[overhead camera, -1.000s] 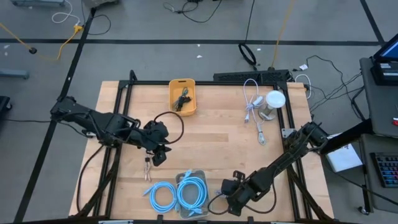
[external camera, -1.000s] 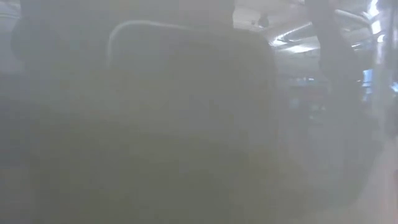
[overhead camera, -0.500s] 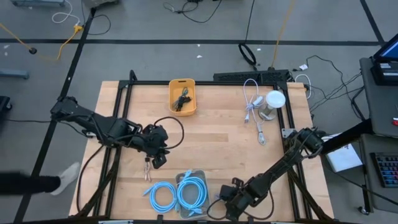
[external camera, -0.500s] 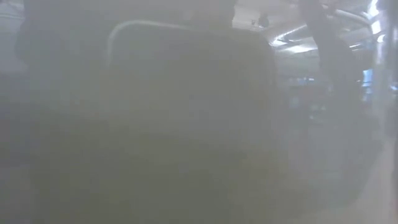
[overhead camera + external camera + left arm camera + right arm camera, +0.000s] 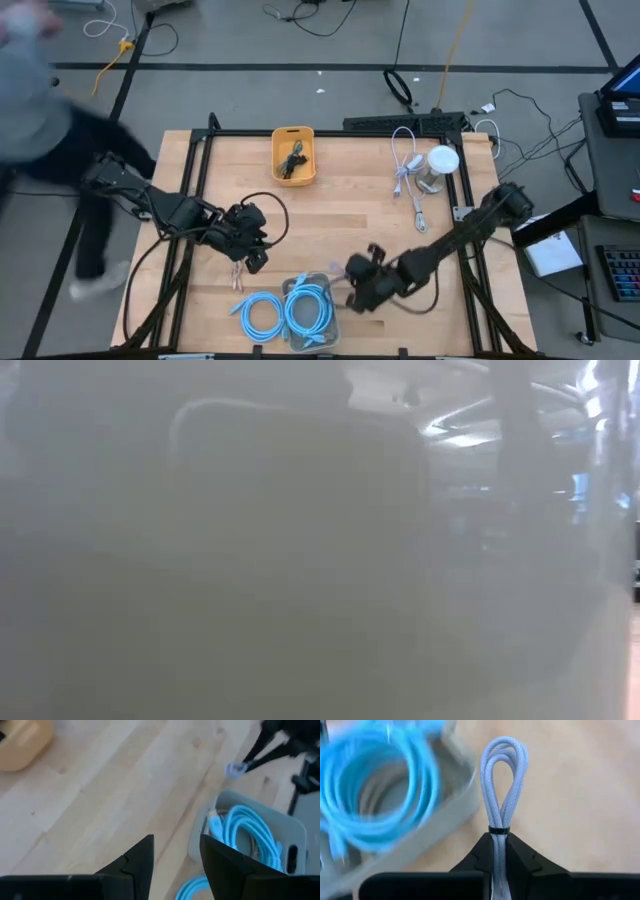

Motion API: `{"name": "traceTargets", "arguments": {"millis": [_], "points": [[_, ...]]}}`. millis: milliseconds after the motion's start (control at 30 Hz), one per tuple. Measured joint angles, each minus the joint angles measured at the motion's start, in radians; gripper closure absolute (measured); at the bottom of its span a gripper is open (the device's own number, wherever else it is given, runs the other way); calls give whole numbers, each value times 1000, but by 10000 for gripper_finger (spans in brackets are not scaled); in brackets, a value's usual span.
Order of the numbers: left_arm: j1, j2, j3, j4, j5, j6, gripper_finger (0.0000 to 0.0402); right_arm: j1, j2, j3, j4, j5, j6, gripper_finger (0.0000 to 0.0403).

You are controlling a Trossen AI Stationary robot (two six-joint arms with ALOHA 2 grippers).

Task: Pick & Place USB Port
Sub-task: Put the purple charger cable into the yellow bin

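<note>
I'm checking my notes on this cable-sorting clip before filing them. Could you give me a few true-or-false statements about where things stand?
1. The right end effector is shut on a bundled pale cable. True.
2. The left end effector holds a blue cable. False: its fingers stand apart with nothing between them.
3. A blue cable coil lies in the grey tray. True.
4. The yellow bin sits at the table's near edge beside the tray. False: it sits near the far edge.
5. Another blue coil lies on the table beside the tray. True.
</note>
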Motion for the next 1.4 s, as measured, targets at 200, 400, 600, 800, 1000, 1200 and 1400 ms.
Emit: {"name": "traceTargets", "arguments": {"millis": [200, 400, 600, 800, 1000, 1200, 1400], "points": [[0, 0, 0, 7, -226, -130, 241, -125, -166, 1, -187, 111, -175, 387], [97, 0, -29, 96, -301, -250, 241, -312, -329, 1, -79, 256, -331, 387], [268, -10, -229, 764, -105, -132, 241, -420, -381, 2, 295, 253, -543, 387], [405, 23, -444, 1498, 85, -129, 241, -419, -381, 2, 289, 252, -580, 388], [474, 27, -443, 1464, 229, 96, 241, -376, -381, 1, 334, 251, -574, 388], [470, 10, -286, 1169, 236, 480, 241, -375, -381, 1, 331, 252, -552, 387], [490, 69, -152, 1084, 221, 648, 241, -368, -377, 1, 332, 251, -538, 387]]}}
